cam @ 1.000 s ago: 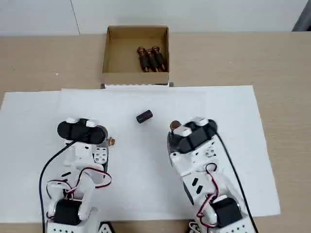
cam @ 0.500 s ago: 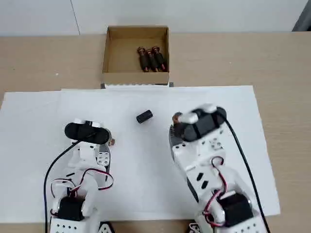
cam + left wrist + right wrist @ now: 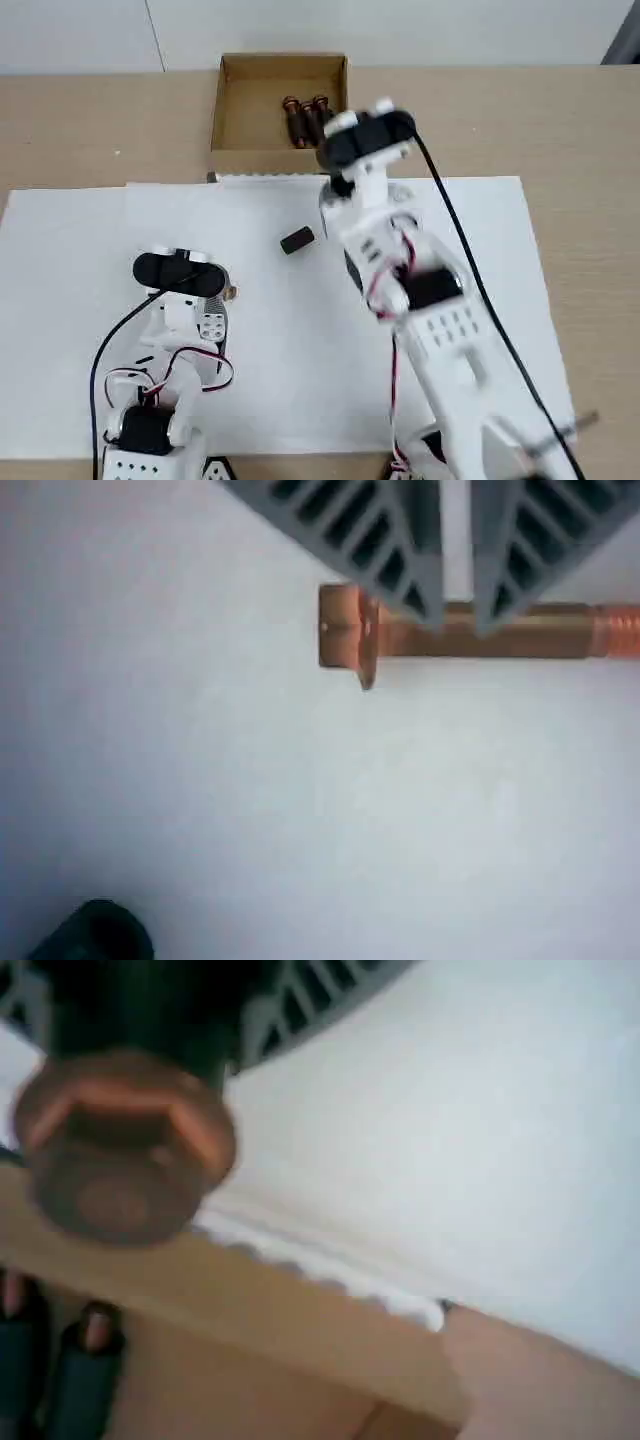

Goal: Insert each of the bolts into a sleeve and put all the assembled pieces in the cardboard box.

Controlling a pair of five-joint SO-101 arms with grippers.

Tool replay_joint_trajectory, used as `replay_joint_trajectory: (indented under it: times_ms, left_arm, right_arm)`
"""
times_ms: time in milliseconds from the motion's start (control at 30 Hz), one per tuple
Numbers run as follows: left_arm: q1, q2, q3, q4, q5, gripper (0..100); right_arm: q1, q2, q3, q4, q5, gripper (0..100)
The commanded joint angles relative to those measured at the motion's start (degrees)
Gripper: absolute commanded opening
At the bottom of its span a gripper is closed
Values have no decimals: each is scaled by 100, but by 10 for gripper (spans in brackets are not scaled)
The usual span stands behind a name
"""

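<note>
The cardboard box (image 3: 250, 115) stands at the back of the table with assembled bolt-and-sleeve pieces (image 3: 300, 118) inside. My right gripper (image 3: 150, 1030) is shut on a black sleeve with a copper bolt head (image 3: 120, 1150) showing at its end, held just before the box's near wall (image 3: 300, 1330); two of the boxed pieces (image 3: 85, 1360) show beyond that wall. The right arm (image 3: 365, 150) hangs over the box's front right corner. My left gripper (image 3: 455, 610) is slightly open over a bare copper bolt (image 3: 350, 635) lying on the paper. A loose black sleeve (image 3: 297, 240) lies between the arms.
A white paper sheet (image 3: 280, 350) covers the front of the wooden table (image 3: 560, 120). The left arm's base (image 3: 150, 430) stands at the front left. The loose sleeve (image 3: 95, 930) also lies near the left gripper.
The right arm has swung forward from mid-sheet to the box's front edge, carrying the assembled piece. The left arm shifted slightly to the right at first, then stayed put.
</note>
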Motion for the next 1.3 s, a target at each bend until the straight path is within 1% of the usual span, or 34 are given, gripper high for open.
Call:
replay_joint_trajectory:
  times_ms: [0,133,500,633,767,967,1033,1167,1267]
  left_arm:
    - [-26,-70,-31,-18,-9,6]
    - [-26,-70,-31,-18,-9,6]
    - [-26,-70,-31,-18,-9,6]
    - [-26,-70,-31,-18,-9,6]
    - [-26,-70,-31,-18,-9,6]
    - [-26,-70,-31,-18,-9,6]
    - [-26,-70,-31,-18,-9,6]
    - [-26,-70,-31,-18,-9,6]
    - [-26,-70,-31,-18,-9,6]
  right_arm:
    - [136,1130,-1407,-400,-44,2]
    - [233,2396,-2716,-629,-26,3]
    - [233,5684,-6303,-655,-18,3]
    - [233,6686,-7288,-567,0,4]
    - [207,7336,-7965,22,457,5]
    - [207,7635,-8475,831,510,10]
    - [207,7635,-8510,1015,510,54]
    - [207,7591,-8519,1367,510,177]
    - [224,7582,-8527,1437,510,178]
